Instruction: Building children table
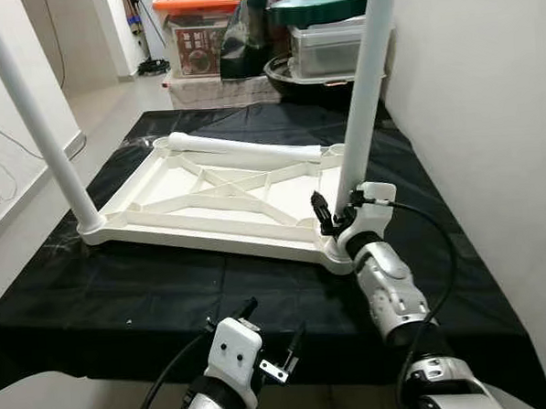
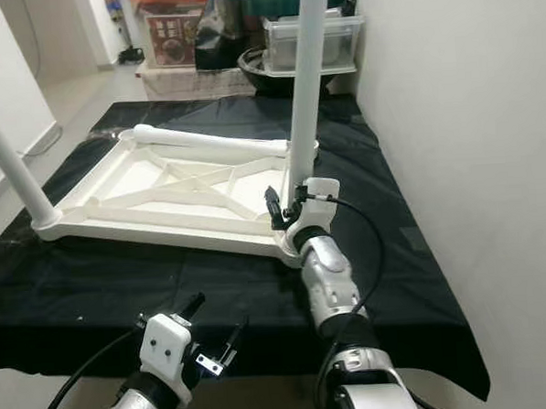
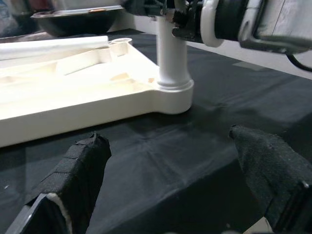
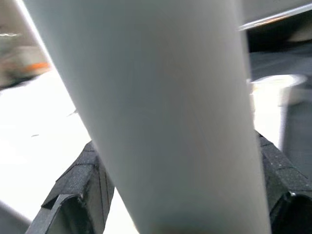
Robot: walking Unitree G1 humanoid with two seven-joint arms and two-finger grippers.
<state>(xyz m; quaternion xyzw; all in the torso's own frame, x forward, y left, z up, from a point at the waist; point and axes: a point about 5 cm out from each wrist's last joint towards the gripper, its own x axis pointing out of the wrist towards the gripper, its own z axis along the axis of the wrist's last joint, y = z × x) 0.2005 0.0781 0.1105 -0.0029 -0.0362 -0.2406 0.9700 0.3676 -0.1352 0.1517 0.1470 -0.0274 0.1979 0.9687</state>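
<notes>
Tabletop [image 1: 218, 203] lies upside down mid-counter [image 1: 122, 286] on black cloth. Right tool [image 1: 339, 212] open low around the leg [image 1: 363, 90] standing in the near right corner socket; left tool [image 1: 266, 338] apart, idle at the near edge. Risk, as judged: leg not fully seated, so side-loading could tip it out or skid the top. Spare leg [image 1: 243, 149] lies along the far edge.
</notes>
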